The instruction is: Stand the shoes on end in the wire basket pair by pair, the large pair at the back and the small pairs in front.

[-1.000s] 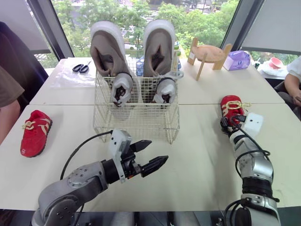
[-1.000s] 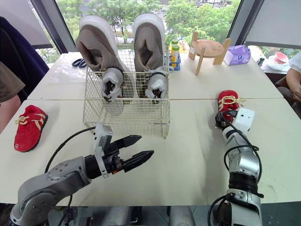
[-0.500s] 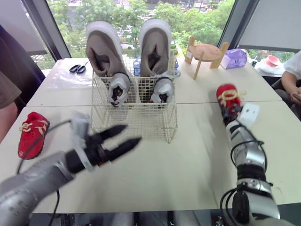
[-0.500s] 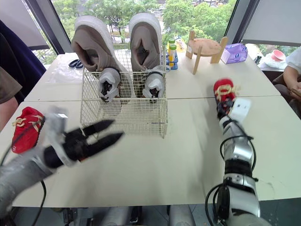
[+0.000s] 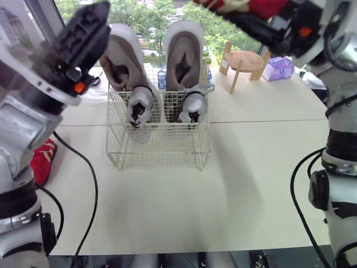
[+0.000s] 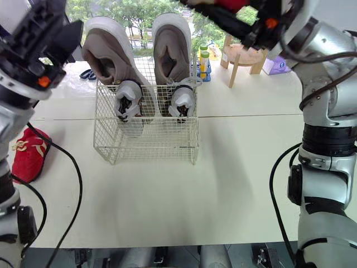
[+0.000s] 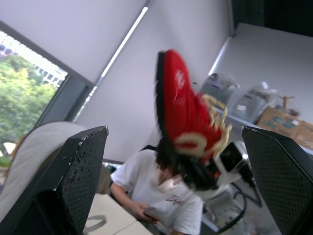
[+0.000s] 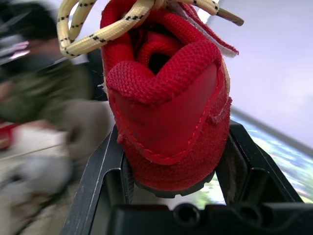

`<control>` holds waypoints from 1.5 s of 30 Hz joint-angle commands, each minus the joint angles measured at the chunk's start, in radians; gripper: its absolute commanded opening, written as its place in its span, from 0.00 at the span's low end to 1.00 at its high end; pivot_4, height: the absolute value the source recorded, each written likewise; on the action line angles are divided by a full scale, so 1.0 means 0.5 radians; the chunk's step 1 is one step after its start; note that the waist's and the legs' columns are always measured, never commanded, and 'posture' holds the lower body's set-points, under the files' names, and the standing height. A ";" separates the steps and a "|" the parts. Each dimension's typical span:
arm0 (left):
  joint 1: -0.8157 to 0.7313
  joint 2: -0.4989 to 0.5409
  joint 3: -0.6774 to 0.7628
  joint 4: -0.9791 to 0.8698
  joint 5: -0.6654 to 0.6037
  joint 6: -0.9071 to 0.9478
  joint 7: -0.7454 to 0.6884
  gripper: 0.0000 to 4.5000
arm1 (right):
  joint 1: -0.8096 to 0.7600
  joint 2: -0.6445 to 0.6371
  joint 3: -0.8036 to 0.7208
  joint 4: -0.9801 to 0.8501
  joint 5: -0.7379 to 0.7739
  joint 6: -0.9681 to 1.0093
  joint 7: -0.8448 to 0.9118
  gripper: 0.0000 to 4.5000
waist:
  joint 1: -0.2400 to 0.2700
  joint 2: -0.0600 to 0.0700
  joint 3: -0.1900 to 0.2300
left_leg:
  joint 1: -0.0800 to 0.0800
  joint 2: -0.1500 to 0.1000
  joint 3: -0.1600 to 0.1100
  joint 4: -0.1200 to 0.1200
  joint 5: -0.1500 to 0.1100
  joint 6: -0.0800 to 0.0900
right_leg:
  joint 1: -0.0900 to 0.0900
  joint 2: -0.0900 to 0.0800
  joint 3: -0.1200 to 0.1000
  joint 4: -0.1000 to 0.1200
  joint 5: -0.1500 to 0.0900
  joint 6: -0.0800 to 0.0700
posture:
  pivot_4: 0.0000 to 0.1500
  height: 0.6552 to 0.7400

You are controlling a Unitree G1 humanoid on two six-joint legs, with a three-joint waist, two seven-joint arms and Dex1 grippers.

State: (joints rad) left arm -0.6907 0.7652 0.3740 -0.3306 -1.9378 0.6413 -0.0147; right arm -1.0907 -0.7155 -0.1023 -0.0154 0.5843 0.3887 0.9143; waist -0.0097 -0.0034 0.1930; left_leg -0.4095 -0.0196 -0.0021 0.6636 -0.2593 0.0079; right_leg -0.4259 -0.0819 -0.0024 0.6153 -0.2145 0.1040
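The wire basket (image 5: 159, 139) stands mid-table. A large taupe pair (image 5: 184, 53) stands on end at its back, and a small grey pair (image 5: 139, 106) stands in front of it. My right gripper (image 8: 168, 147) is raised high at the upper right, shut on the heel of a small red shoe (image 8: 164, 98) with yellow laces. From the left wrist that shoe (image 7: 188, 117) hangs in the air ahead. Raised at the upper left, my left gripper (image 7: 173, 134) is open and holds nothing. The other red shoe (image 6: 25, 153) lies on the table at the left.
A wooden stool (image 5: 245, 61) and a purple tissue box (image 5: 280, 68) sit at the back right. Bottles (image 6: 204, 61) stand behind the basket and scissors (image 6: 86, 73) lie at the back left. A person (image 7: 166, 205) sits beyond the table's right side.
Both arms have swung up from the table. The right gripper has lifted the red shoe from the right side of the table to well above the basket. The left gripper rose, still open.
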 commanded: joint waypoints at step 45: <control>-0.168 -0.417 0.141 0.019 0.357 0.082 -0.238 0.05 | 0.322 1.099 -0.627 -0.250 1.537 0.569 -1.269 0.99 | -0.005 -0.010 -0.001 | -0.002 -0.002 -0.002 -0.005 0.003 -0.009 | -0.006 -0.017 0.000 0.003 0.002 -0.002 | 1.00 1.00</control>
State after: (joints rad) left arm -0.7602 0.5691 0.4288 -0.2631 -1.7777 0.7524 -0.1625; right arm -0.9149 -0.2161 -0.3817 -0.0648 1.1584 0.6729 0.4505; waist -0.0124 -0.0083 0.1923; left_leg -0.4106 -0.0204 -0.0032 0.6603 -0.2573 0.0030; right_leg -0.4294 -0.0902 -0.0022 0.6171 -0.2136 0.1033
